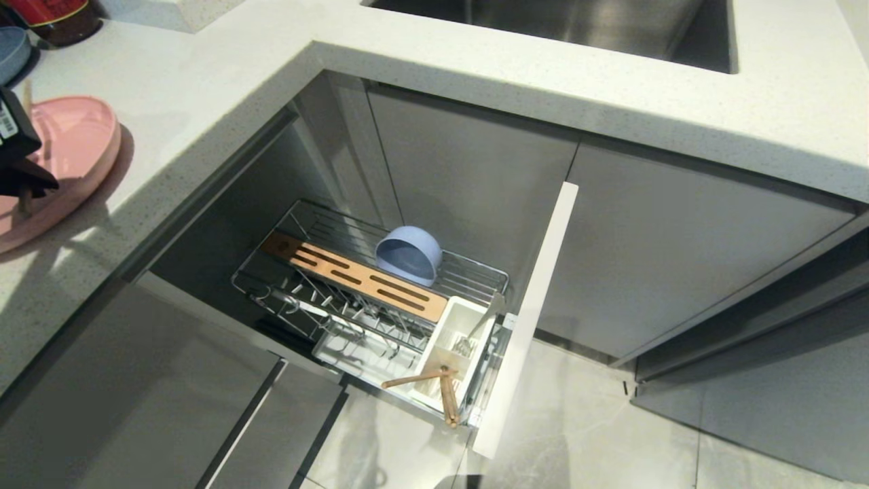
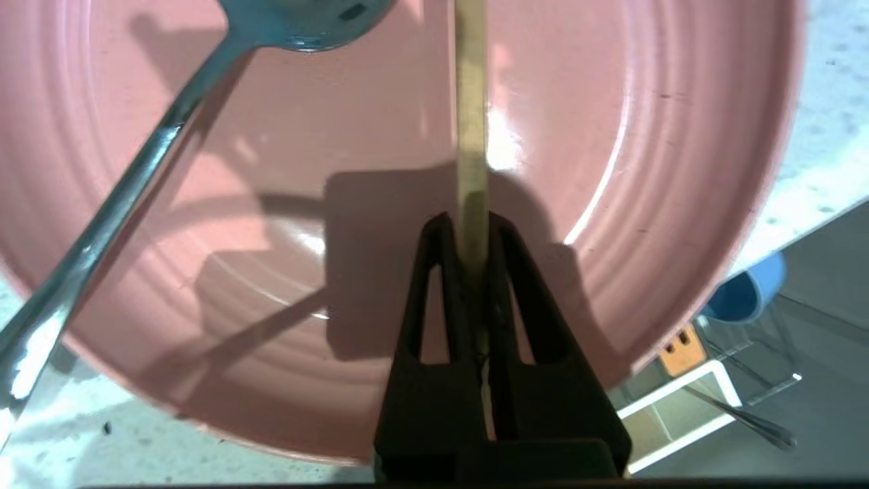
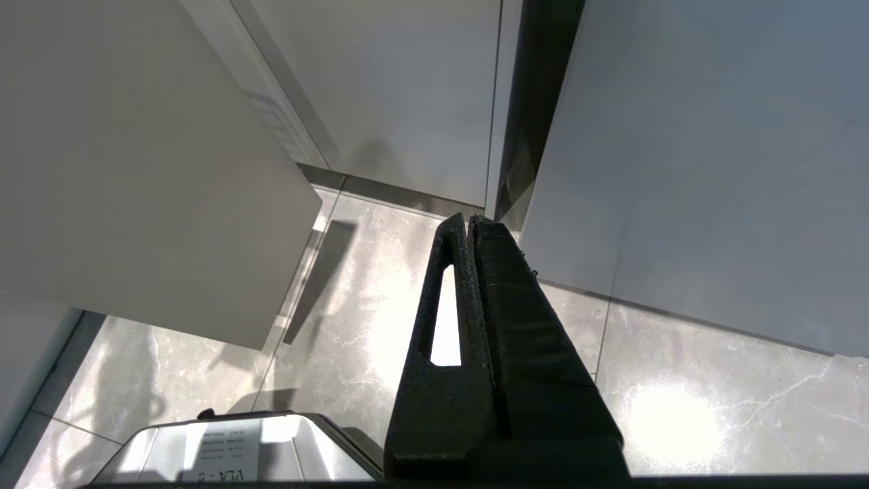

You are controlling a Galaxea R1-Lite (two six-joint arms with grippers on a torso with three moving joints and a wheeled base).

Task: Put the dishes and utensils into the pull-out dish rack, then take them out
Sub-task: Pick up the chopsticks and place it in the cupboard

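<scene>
- My left gripper is over the pink plate on the white counter. Its two black fingers are pinched tight on one thin wooden chopstick.
- That chopstick sticks out straight past my fingertips, toward 12 o'clock in my left wrist view, across the middle of the plate.
- The grey metal spoon lies on the plate too. Its round end is near 11 o'clock and its long handle runs down to 8 o'clock, out over the plate's edge.
- From my head, the plate sits at 9 o'clock, at the far left edge, with my left gripper partly over it.
- The pull-out dish rack is pulled open below the counter, near the middle of my head view.
- The light-blue bowl is in the rack, tipped on its side at the back, just behind the brown wooden strip.
- The white cutlery box is at the rack's front end, next to the white front panel.
- Light wooden sticks poke out of the box toward 6 o'clock. I think they may be chopsticks, but I cannot tell for sure.
- My right gripper hangs low over the grey floor by the cabinet doors. Its fingers are pressed together with nothing in them.
</scene>
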